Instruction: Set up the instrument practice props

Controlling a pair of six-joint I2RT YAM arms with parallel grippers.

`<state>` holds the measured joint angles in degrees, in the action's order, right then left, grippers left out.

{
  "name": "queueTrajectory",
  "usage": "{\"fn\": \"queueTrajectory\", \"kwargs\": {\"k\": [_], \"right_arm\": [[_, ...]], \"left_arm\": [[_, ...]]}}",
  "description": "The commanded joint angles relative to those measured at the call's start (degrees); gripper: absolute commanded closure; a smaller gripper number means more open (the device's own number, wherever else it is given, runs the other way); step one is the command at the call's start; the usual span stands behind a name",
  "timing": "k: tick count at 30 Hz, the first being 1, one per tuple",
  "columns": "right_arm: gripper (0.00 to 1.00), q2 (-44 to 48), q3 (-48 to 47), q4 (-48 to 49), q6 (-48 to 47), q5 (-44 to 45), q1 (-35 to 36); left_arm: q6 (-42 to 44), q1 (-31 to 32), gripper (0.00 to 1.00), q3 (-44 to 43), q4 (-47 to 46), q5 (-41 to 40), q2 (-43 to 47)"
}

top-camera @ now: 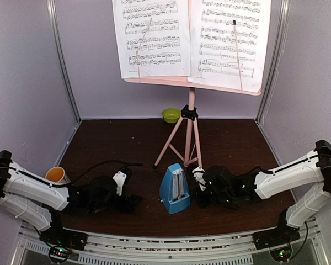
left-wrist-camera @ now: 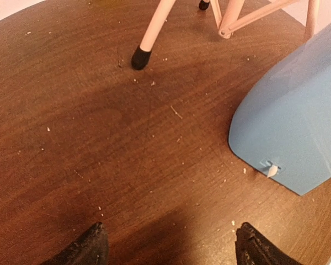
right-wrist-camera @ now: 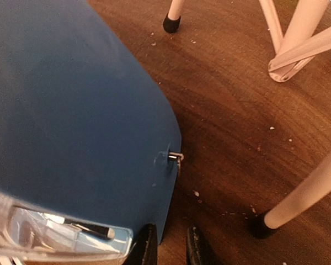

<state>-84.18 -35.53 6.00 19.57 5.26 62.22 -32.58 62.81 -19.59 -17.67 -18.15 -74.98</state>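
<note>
The pink music stand (top-camera: 190, 130) stands at the back middle, and its desk (top-camera: 154, 80) holds two sheet-music pages side by side (top-camera: 151, 36) (top-camera: 229, 36). The blue metronome (top-camera: 174, 190) stands upright in front of the stand's legs. My left gripper (top-camera: 131, 203) lies low on the table left of the metronome. Its wrist view shows the jaws wide open (left-wrist-camera: 171, 245) and empty, with the metronome (left-wrist-camera: 298, 121) ahead to the right. My right gripper (top-camera: 201, 194) sits right beside the metronome (right-wrist-camera: 71, 110), its jaws (right-wrist-camera: 169, 245) only narrowly apart with bare table between them.
A white mug with an orange inside (top-camera: 56, 175) stands at the left edge by my left arm. A lime-green bowl (top-camera: 171, 115) sits at the back wall behind the stand. The stand's legs (left-wrist-camera: 149, 38) (right-wrist-camera: 303, 199) spread close to both grippers. Walls close in both sides.
</note>
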Motion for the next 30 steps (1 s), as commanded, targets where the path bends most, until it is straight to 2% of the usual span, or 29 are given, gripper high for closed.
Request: {"fn": "queueTrajectory", "kwargs": {"k": [1,8,14,16,19,24,30], "right_arm": [[0.81,-3.2,-0.7,8.4,-2.1,-6.5,0.2],[0.79,-8.6,-3.6,17.2,0.8,-12.8,5.1],[0.78,-12.2,-6.7,21.7,4.1,-14.3,8.1],[0.76,-12.0,-6.8,22.5,4.7,-14.2,8.2],[0.75,-10.2,-5.9,22.9,4.9,-13.0,8.2],[0.71,-5.0,-2.3,22.4,5.2,-8.7,7.9],[0.65,2.1,3.0,21.7,6.5,-2.4,7.2]], "left_arm": [[-1.4,-1.7,0.19,-2.1,1.2,2.5,4.0],[0.0,-1.9,0.13,-5.2,10.0,3.9,11.1],[-6.5,-1.9,0.03,-10.0,25.5,-3.3,21.6],[-8.9,-1.9,0.02,-11.2,29.5,-7.0,26.2],[-7.9,-1.9,0.02,-13.6,33.2,-7.4,30.5],[-0.2,0.2,0.02,-22.7,39.5,-3.5,23.5],[3.4,3.9,0.02,-28.0,37.0,-1.9,16.8]]}}
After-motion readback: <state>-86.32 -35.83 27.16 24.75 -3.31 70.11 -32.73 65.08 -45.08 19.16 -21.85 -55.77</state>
